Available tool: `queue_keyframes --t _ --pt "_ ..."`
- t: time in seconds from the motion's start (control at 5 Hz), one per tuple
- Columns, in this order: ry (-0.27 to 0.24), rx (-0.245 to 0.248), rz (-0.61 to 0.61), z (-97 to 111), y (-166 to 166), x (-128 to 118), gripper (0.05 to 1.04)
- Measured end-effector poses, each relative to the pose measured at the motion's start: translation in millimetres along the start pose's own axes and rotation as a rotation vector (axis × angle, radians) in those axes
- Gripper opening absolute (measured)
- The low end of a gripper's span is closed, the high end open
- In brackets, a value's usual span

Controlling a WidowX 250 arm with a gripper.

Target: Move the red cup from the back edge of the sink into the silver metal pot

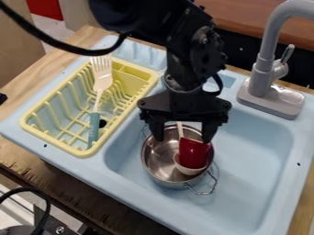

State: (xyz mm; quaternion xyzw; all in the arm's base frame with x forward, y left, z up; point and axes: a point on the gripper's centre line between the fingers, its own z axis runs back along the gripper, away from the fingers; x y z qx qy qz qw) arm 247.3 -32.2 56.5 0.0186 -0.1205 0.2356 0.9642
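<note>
You have the blue sink (257,156) with the yellow drying rack (56,137) on one side, a fork (100,82) lying in it. Your tool (184,134) hangs over the metal pot (160,160) in the basin, spread wide and apparently gripping nothing. Inside the pot sit a red piece (193,153) and a white cup-like piece (189,170). You seem to be at a positioning step; moving from here calls for clearance around the rim.

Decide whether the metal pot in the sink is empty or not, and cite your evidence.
Not empty: a red object and a rounded white piece sit inside the metal pot.
</note>
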Motion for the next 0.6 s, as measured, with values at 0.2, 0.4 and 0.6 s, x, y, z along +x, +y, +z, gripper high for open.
queue_keyframes --t 0.2,0.4,0.6 --pt "0.012 0.020 -0.006 6.2 17.0 2.7 0.999" --pt "0.005 0.010 -0.021 9.6 32.6 6.2 0.999" --pt "0.027 0.000 -0.056 12.7 58.4 14.6 0.999"
